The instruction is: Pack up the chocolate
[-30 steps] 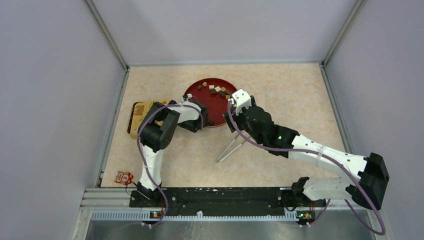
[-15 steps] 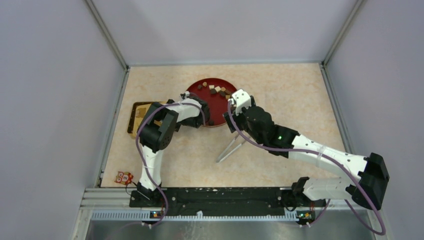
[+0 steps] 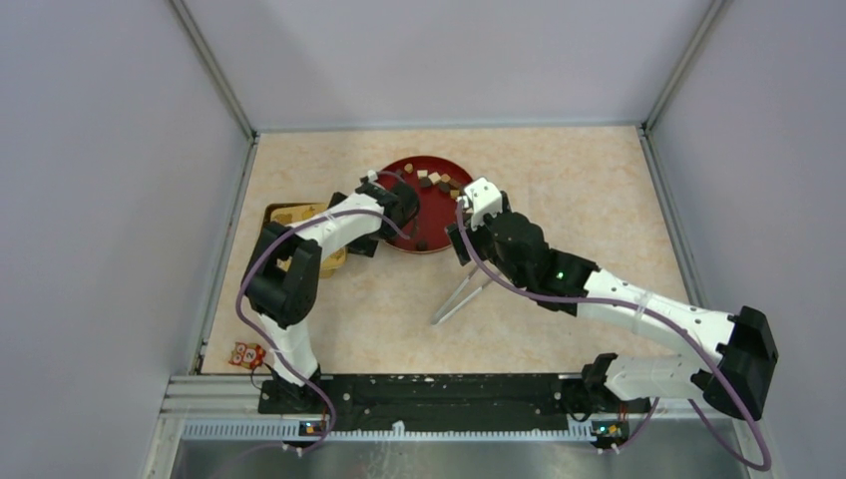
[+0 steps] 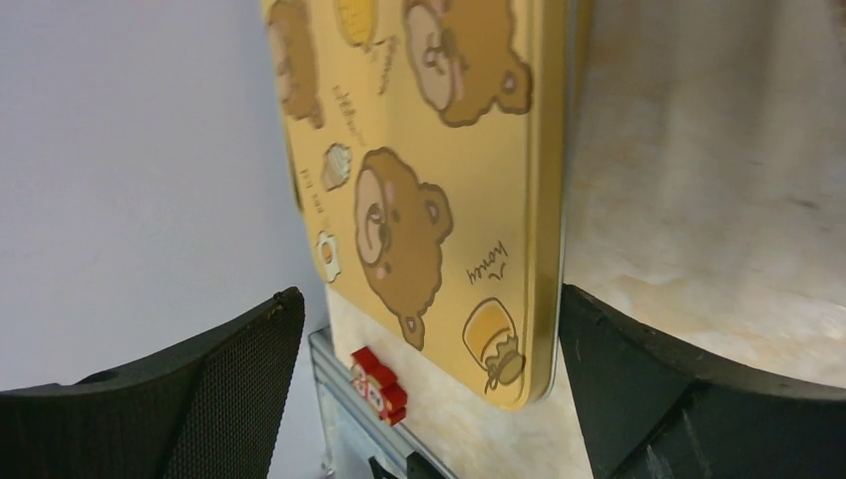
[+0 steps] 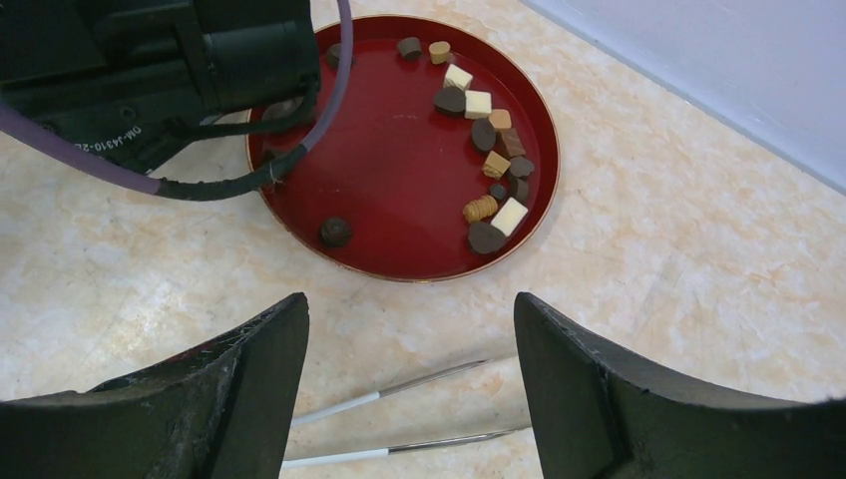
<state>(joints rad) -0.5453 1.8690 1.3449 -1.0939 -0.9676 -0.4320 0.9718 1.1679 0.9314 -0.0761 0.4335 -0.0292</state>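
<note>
Chocolate (image 5: 489, 150) at tray (image 5: 399, 180) 3 o'clock (right wrist view): likely light, rigid, slick; pinch flat faces. Left gripper (image 4: 429, 299), right gripper (image 5: 409, 299) wide, empty.

The desk (image 3: 579, 190) was a beige, marble-patterned surface, evenly lit with only soft shadows; plain pale grey-lilac walls (image 3: 449, 55) closed it in at the back and on both sides; slim metal frame bars (image 3: 211, 70) ran along the wall joints; a black rail (image 3: 449, 389) on a silver ledge (image 3: 200, 391) crossed the near edge.
</note>
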